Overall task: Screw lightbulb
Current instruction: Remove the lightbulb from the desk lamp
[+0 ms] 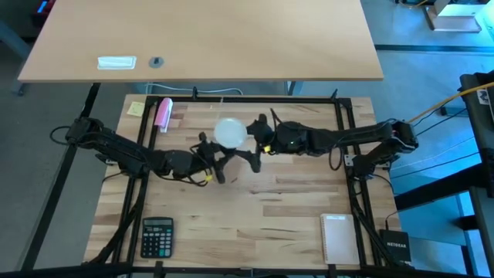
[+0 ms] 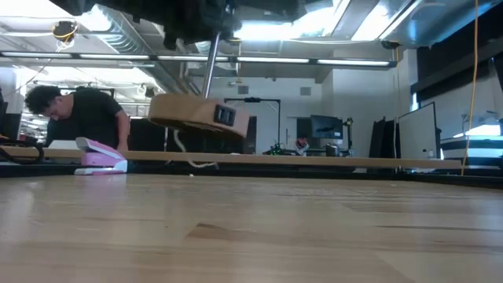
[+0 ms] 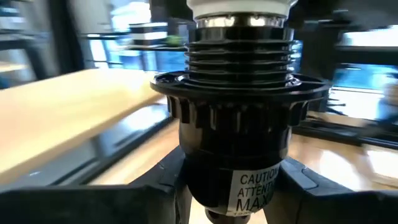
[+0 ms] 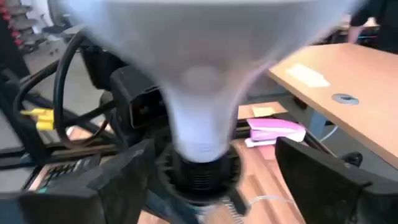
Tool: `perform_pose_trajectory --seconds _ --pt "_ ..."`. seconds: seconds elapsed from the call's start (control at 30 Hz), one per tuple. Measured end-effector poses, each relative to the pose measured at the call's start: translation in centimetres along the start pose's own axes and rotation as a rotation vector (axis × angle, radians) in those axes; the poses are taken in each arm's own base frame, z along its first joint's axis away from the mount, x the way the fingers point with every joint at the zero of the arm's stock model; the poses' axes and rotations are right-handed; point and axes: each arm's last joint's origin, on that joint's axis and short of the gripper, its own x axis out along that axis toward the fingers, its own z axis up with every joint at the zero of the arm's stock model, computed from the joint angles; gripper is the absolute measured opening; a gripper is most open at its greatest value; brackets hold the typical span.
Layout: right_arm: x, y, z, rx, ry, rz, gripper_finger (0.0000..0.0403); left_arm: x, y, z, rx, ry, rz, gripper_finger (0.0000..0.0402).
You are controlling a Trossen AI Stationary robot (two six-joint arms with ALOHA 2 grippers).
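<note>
Left arm reached in from its side toward table centre, wrist high and level. Left gripper was clamped narrow around the black socket, fingers pressed on both sides of its lower body, warning label facing out between them. Socket with its wooden disc was held lifted clear of the tabletop, disc tilted.

Right arm stretched in from the opposite side, forearm roughly level, wrist meeting the left near centre. Right gripper stood wide, fingers spread well apart on either side of the lightbulb, not touching its neck. White globe sat between the spread right jaws, screw base seated in the socket just beyond the left jaws, threads partly showing above the socket rim.

Further out from both jaws: pink stapler, calculator, notepad on the table. Person bent over in the room behind.
</note>
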Motion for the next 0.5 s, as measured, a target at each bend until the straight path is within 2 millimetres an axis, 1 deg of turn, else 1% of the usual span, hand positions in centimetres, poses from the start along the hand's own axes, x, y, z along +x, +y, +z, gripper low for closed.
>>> perform_pose_trajectory --seconds 0.13,0.3,0.5 --pt "1.6 0.0 -0.5 0.018 -0.078 -0.045 0.0316 0.2 0.5 0.0 0.008 0.002 0.082 0.0126" --pt "2.9 -0.1 -0.7 0.015 -0.193 -0.110 0.0303 0.3 0.7 -0.1 0.011 0.006 0.105 0.0126" --pt "3.6 -0.8 -0.7 -0.003 -0.264 -0.130 0.0288 0.3 0.7 -0.2 0.024 0.018 0.107 0.0126"
